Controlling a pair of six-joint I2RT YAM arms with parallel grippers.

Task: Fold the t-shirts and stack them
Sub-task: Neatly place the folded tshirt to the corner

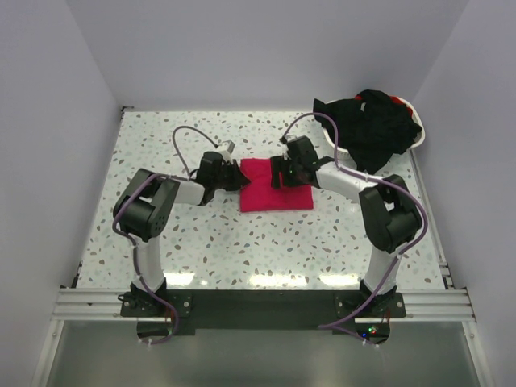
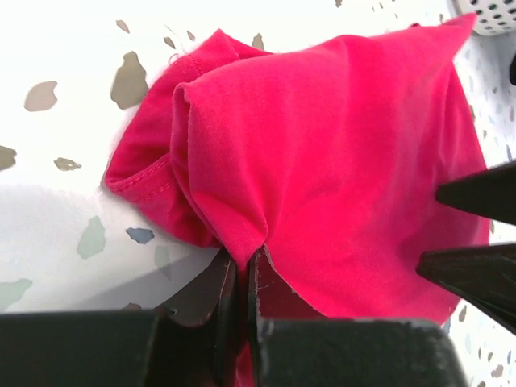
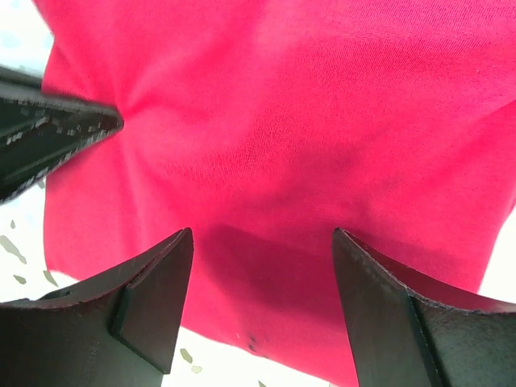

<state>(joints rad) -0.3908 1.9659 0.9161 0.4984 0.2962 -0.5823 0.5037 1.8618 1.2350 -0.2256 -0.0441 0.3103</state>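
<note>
red t-shirt [image 1: 276, 196]: lies folded into a compact rectangle near the middle of the table [image 1: 242, 250], between the two grippers; left edge bunched and raised into a soft ridge, with a stitched hem peeking out from under the top layer.
left gripper [image 2: 242, 270]: pressed together, pinching a fold of the red t-shirt at its left edge; creases fan out across the cloth from the pinch.
right gripper [image 3: 262, 238]: spread wide, holding nothing; hangs over the far part of the red t-shirt with tips pointing down at the cloth; cannot tell whether the tips touch it.
black t-shirts [image 1: 375, 125]: heaped and crumpled in the basket [image 1: 342, 150], spilling over its near rim.
basket: white plastic with a perforated wall, sits at the far right corner of the table, well apart from the red t-shirt.
table: pale top flecked with dark and grey specks, walled in white on three sides.
arms: both bent inward from their bases at the near edge, wrists meeting on either side of the red t-shirt, close together but apart.
</note>
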